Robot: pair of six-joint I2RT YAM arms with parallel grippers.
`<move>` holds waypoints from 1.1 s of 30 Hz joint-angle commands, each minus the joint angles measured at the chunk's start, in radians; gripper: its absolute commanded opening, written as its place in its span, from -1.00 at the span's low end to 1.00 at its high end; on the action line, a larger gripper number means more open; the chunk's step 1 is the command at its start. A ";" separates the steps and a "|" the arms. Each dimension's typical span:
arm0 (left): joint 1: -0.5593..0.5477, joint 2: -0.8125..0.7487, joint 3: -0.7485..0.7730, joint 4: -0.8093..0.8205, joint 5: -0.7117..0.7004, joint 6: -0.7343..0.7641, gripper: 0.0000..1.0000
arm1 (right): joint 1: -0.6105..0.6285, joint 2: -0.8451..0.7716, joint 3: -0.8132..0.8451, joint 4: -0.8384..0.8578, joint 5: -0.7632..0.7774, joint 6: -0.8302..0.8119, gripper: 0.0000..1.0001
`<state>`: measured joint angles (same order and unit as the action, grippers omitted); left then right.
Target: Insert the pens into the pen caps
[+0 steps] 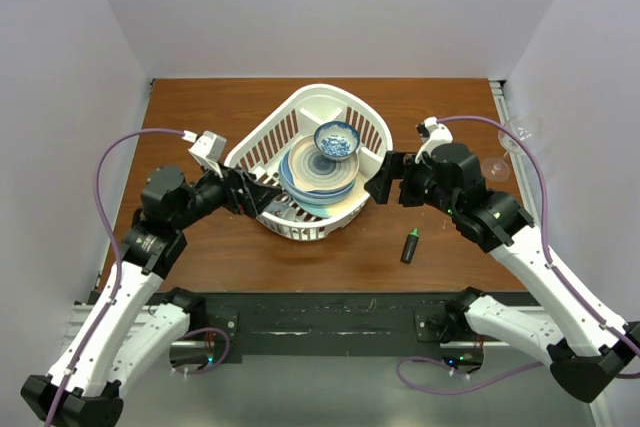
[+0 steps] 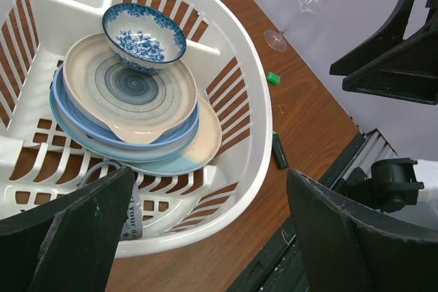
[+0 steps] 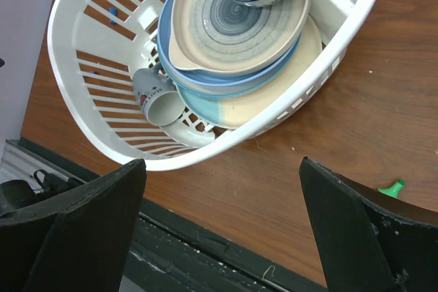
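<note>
**Top view**
- White slatted plastic basket: middle of the brown wooden surface. It holds a stack of round glazed plates with a blue-and-white patterned bowl on top. I judge it no part of my job.
- My left hand: fingers spread wide, holding nothing, at the basket's left wall.
- My right hand: equally wide and empty, at the basket's right wall. I read both as poised, not committed to anything.
- Stubby black marker with a green end: lying on the surface right of the basket, nearer than my right hand, untouched. The right arm looks better placed to take it.
- Clear wine glass: far right, well apart from the marker.

**Left wrist view**
- Small bright green plastic cap: on the surface between the basket's rim and the wine glass's foot, apart from the marker. Pen and cap are separate, so capping is not yet begun.
- Grey printed mug: in the basket, under the plates' edge.
- My fingers stand at the bottom corners, with nothing between them.

**Right wrist view**
- My fingers are wide apart with nothing between them. The basket and mug lie beyond.
- Green sliver: on the surface at the edge of the right-hand finger. I cannot tell whether it is the marker's end or a cap.
- Thin white pens: none I can make out in any view.
</note>
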<state>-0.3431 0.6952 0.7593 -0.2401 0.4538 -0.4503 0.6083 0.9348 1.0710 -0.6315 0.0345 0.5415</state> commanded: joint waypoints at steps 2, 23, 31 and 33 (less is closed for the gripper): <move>-0.004 -0.025 -0.018 0.055 0.000 -0.004 0.97 | 0.001 -0.021 0.020 0.035 0.018 -0.021 0.97; -0.004 -0.150 -0.071 0.004 -0.382 0.197 0.95 | -0.260 0.573 0.458 -0.010 0.331 -0.529 0.47; -0.005 -0.195 -0.074 -0.011 -0.440 0.190 0.95 | -0.346 0.860 0.560 0.056 0.324 -0.666 0.09; -0.005 -0.201 -0.075 -0.015 -0.440 0.190 0.95 | -0.367 0.947 0.605 0.052 0.327 -0.678 0.05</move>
<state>-0.3431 0.5026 0.6876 -0.2714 0.0517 -0.2764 0.2703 1.7741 1.5864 -0.6167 0.3649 -0.0536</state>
